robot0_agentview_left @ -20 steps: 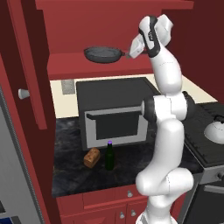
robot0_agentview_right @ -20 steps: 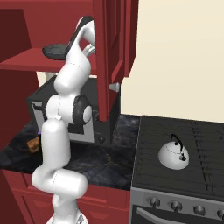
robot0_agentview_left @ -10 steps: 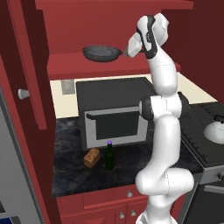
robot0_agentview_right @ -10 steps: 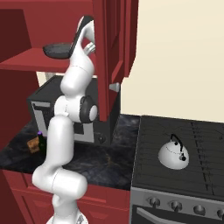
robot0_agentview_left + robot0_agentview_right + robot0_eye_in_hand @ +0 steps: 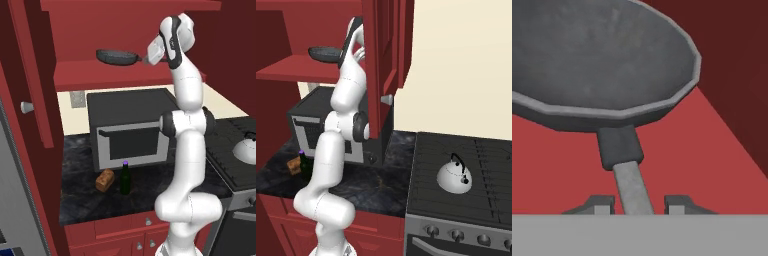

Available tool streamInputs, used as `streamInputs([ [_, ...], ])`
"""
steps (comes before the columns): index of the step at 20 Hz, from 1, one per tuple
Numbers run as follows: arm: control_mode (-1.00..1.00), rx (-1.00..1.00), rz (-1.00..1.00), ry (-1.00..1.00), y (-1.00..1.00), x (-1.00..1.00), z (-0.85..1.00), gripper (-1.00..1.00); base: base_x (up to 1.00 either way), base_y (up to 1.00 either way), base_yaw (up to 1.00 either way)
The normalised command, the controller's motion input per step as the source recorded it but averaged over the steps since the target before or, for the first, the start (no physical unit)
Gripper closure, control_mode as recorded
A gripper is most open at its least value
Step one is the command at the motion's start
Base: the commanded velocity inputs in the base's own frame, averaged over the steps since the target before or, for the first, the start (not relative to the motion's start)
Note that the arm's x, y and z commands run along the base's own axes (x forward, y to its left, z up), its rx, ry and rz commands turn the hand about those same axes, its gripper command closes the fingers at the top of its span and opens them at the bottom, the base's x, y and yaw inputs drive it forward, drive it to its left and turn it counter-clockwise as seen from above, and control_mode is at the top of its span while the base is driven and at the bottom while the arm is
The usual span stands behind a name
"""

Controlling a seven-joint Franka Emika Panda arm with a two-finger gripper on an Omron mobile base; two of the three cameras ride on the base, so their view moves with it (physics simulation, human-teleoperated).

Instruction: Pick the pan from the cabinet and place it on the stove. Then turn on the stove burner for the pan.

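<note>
Your kitchen's red cabinet (image 5: pixel 115 30) stands open above the microwave (image 5: pixel 130 127) on the dark tabletop (image 5: pixel 80 200). You see the pan (image 5: pixel 117 57) raised just above the cabinet shelf (image 5: pixel 677 150), its handle (image 5: pixel 632 187) running between your pincer (image 5: pixel 635 204) fingertips; whether they grip it you cannot tell. The kettle (image 5: pixel 454 177) sits on the stove (image 5: pixel 426 165).

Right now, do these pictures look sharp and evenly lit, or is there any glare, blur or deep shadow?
Left base view: flat, even light, no glare; the pan stands crisp against the red cabinet. Right base view: the open cabinet's left side falls into darker shade, and the kettle casts hardly any shadow on the stove. Hand view: the close pan looks softly blurred, with a faint mottled sheen inside.
</note>
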Motion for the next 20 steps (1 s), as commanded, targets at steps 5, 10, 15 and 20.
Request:
streamInputs([
  [5,-1.0,0.0,0.0,-0.04,0.09,-0.41,-0.12,1.0,0.0,0.0,0.0],
  [10,-1.0,0.0,0.0,-0.11,0.31,-0.39,-0.28,1.0,0.0,0.0,0.0],
  [15,-1.0,0.0,0.0,-0.09,0.47,-0.31,-0.34,1.0,0.0,0.0,0.0],
  [20,-1.0,0.06,0.0,-0.08,0.34,-0.28,-0.3,1.0,0.0,0.0,0.0],
])
